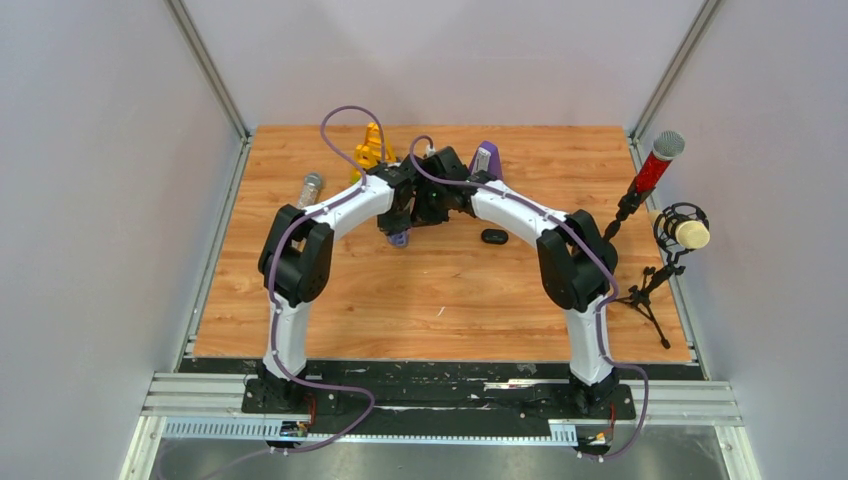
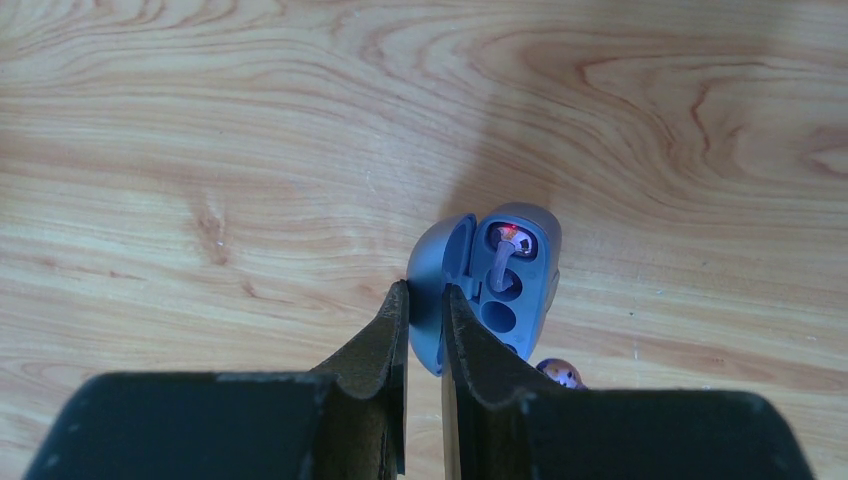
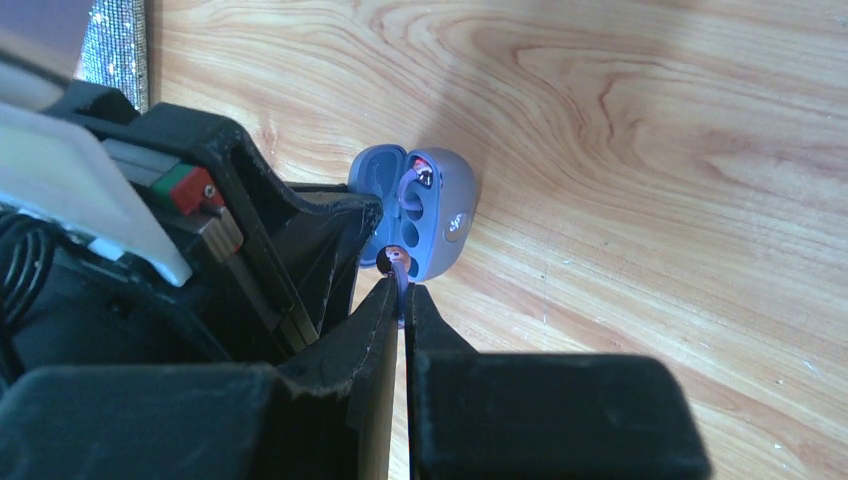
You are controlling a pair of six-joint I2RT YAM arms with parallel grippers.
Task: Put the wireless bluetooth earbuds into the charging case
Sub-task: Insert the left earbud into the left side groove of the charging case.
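Observation:
The charging case (image 2: 525,285) in use is a pale blue-grey oval, lying open on the wood with its lid (image 2: 435,275) raised. My left gripper (image 2: 425,297) is shut on that lid's edge. One purple-tinted earbud (image 2: 503,255) sits in the upper socket under a red light. The socket below it is empty. My right gripper (image 3: 404,296) is shut on the stem of a second earbud (image 3: 396,262), holding it at the case's (image 3: 440,215) near end. That earbud (image 2: 562,373) also peeks out beside my left finger. From above, both grippers meet over the case (image 1: 400,239).
A small glossy black oval case (image 1: 493,236) lies just right of the grippers. A yellow object (image 1: 370,150), a purple object (image 1: 485,157) and a silver microphone (image 1: 310,187) stand behind. A red microphone (image 1: 655,165) and a tripod microphone (image 1: 685,228) stand at the right edge.

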